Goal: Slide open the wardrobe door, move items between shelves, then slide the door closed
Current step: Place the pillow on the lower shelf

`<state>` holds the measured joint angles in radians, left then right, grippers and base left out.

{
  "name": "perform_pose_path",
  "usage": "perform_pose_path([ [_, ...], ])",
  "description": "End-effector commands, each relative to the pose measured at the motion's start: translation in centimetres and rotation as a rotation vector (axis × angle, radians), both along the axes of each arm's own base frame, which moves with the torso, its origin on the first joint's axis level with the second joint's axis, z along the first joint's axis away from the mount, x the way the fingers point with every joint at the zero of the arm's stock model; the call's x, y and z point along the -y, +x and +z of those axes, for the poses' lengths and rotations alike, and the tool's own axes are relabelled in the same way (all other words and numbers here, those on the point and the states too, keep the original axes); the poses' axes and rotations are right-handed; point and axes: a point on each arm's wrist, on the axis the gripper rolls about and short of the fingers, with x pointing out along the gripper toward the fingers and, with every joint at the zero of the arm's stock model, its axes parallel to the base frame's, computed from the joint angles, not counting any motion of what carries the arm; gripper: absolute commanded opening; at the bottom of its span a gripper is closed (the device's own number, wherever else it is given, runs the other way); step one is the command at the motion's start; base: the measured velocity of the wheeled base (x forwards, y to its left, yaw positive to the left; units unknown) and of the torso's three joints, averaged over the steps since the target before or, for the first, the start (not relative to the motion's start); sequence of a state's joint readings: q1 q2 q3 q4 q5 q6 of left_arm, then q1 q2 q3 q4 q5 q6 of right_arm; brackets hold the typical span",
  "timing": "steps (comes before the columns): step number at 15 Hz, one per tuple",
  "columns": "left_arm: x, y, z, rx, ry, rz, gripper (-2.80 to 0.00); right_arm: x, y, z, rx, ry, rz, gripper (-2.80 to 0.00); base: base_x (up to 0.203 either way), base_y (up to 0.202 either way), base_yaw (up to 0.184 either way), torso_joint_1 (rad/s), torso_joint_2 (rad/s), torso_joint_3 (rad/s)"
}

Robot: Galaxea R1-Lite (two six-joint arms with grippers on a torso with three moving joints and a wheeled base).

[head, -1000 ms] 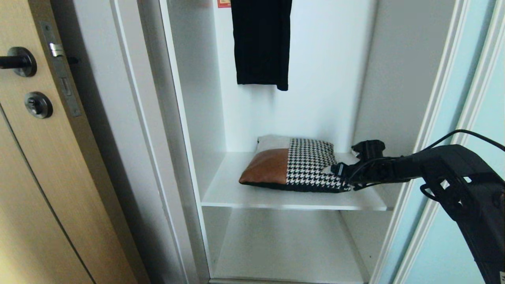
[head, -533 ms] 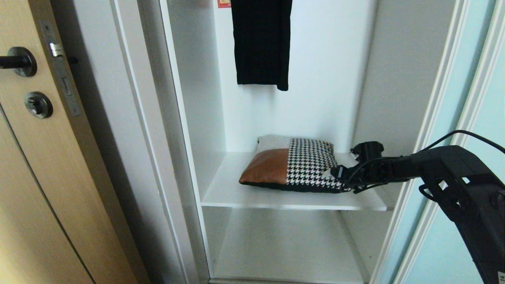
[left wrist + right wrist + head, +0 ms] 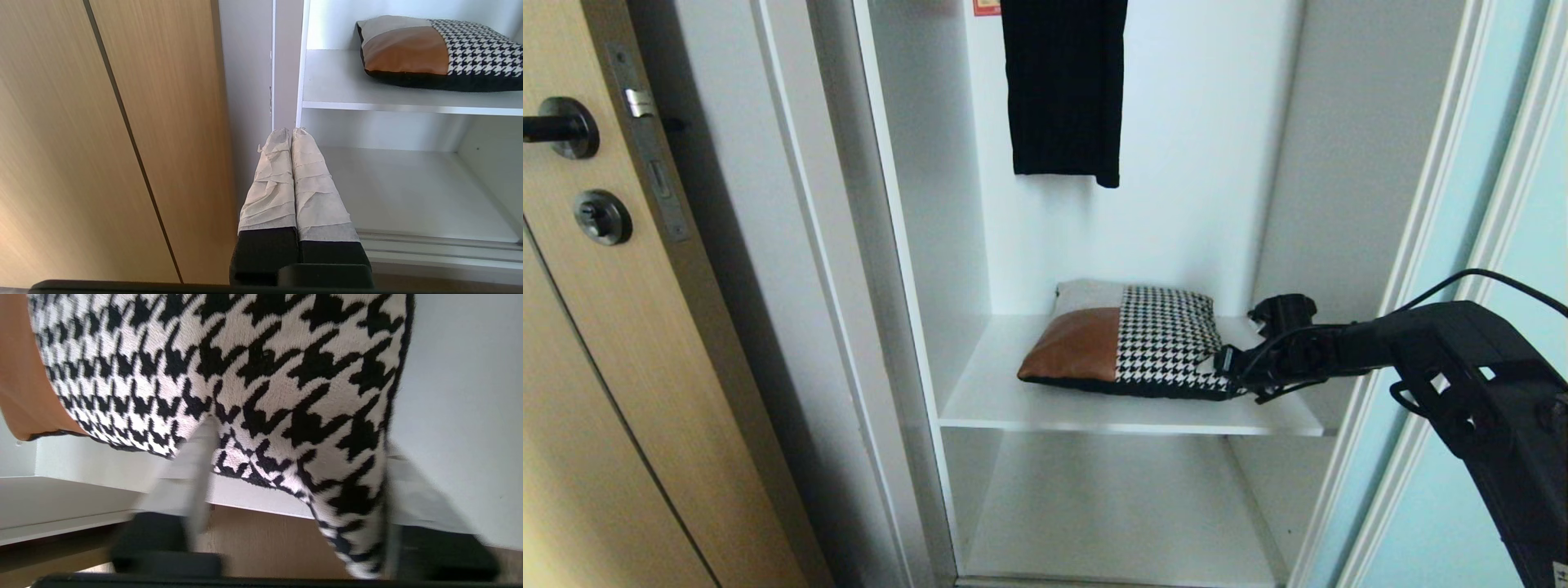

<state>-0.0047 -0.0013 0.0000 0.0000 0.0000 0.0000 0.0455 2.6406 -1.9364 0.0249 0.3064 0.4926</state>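
The item (image 3: 1131, 351), a padded bundle in rust-brown, grey and black-and-white houndstooth with a black underside, lies on the middle shelf (image 3: 1013, 400). My right gripper (image 3: 1232, 359) reaches in level from the right. In the right wrist view its open gripper (image 3: 298, 445) straddles the houndstooth corner (image 3: 265, 375), with one blurred fingertip (image 3: 202, 437) on each side of the fabric. The sliding wardrobe door (image 3: 1462, 506) stands pushed aside at the right. My left gripper (image 3: 291, 130) is shut and empty, high by the wardrobe's left post, with the item (image 3: 433, 53) below it.
A long black garment (image 3: 1062, 82) hangs above the shelf at the back. The lower shelf (image 3: 1111, 514) is bare. A tan wooden door (image 3: 588, 367) with a dark lever handle (image 3: 556, 128) stands at the left. The compartment's white walls close in on both sides.
My right gripper's fingers have drawn closer together around the item's right corner. The arm has barely shifted, and the item lies where it was.
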Motion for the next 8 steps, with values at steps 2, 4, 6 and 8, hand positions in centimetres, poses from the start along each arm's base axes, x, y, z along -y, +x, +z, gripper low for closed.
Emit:
perform_pose_path([
  [2, 0.0, 0.0, 0.0, 0.0, 0.0, 0.0, -2.8, -0.1, 0.0, 0.2, 0.007, 0.009, 0.008, -2.8, 0.0, 0.0, 0.0, 0.0, 0.0, 0.0],
  [4, 0.0, 0.0, 0.0, 0.0, 0.0, -0.001, -2.8, -0.1, 0.3, -0.1, 0.029, 0.01, 0.005, -2.8, 0.0, 0.0, 0.0, 0.0, 0.0, 0.0],
  [6, 0.0, 0.0, 0.0, 0.0, 0.0, 0.0, -2.8, -0.1, 0.6, -1.0, 0.05, 0.004, -0.003, -2.8, 0.0, 0.0, 0.0, 0.0, 0.0, 0.0],
  [8, 0.0, 0.0, 0.0, 0.0, 0.0, 0.0, -2.8, 0.0, 0.6, -0.8, 0.056, 0.002, -0.005, -2.8, 0.0, 0.0, 0.0, 0.0, 0.0, 0.0],
])
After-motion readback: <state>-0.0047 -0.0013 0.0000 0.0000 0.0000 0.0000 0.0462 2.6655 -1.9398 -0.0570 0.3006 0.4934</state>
